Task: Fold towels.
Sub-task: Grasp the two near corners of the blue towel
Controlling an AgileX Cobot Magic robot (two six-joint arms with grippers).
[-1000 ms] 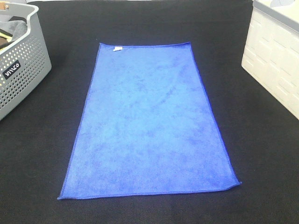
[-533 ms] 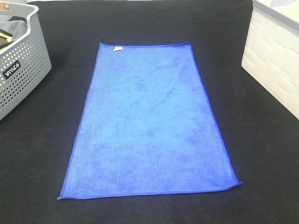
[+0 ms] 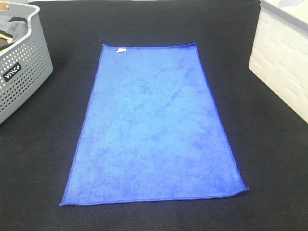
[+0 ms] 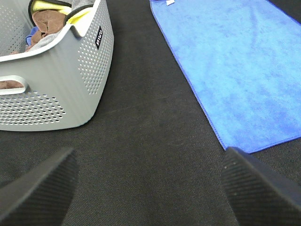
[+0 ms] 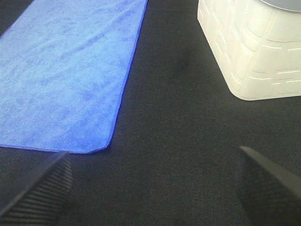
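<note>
A blue towel (image 3: 151, 122) lies spread flat on the black table, long side running away from me, with a small white tag at its far left corner. It also shows in the left wrist view (image 4: 235, 66) and in the right wrist view (image 5: 66, 75). Neither gripper shows in the exterior high view. My left gripper (image 4: 150, 188) is open and empty over bare table, off the towel's near left corner. My right gripper (image 5: 153, 188) is open and empty, off the towel's near right corner.
A grey perforated basket (image 3: 21, 72) holding several crumpled towels stands at the far left; it also shows in the left wrist view (image 4: 56, 84). A white plastic bin (image 3: 284, 57) stands at the far right, also in the right wrist view (image 5: 256, 47).
</note>
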